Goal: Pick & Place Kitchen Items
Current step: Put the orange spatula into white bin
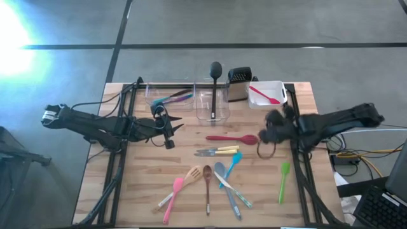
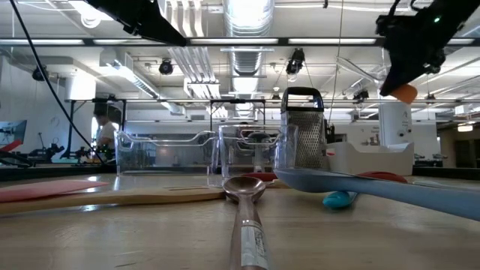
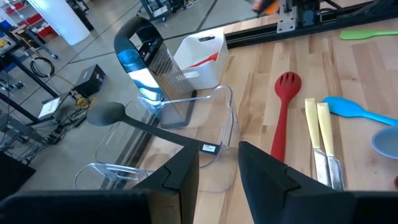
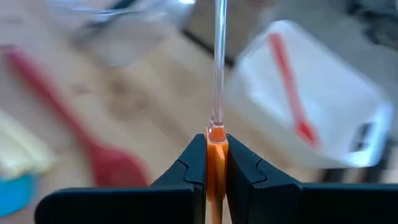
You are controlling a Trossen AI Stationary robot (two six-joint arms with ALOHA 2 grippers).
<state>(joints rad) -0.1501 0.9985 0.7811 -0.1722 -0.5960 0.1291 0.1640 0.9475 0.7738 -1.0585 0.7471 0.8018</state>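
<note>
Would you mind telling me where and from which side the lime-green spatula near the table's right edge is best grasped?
Grip the green spatula at mid-handle, coming straight down from above. It lies flat and alone on the table, its handle slim and straight, with bare wood on either side for the fingers. The right tool already holds an orange-headed utensil.

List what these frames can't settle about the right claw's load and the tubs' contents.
- Right claw: shut on an orange-headed tool; its working end is blurred in the right wrist view and smeared under the claw in the high view.
- Clear plastic tub: its utensils are too small in the high view.
- White tub: its own wall hides the contents in the low view.
</note>
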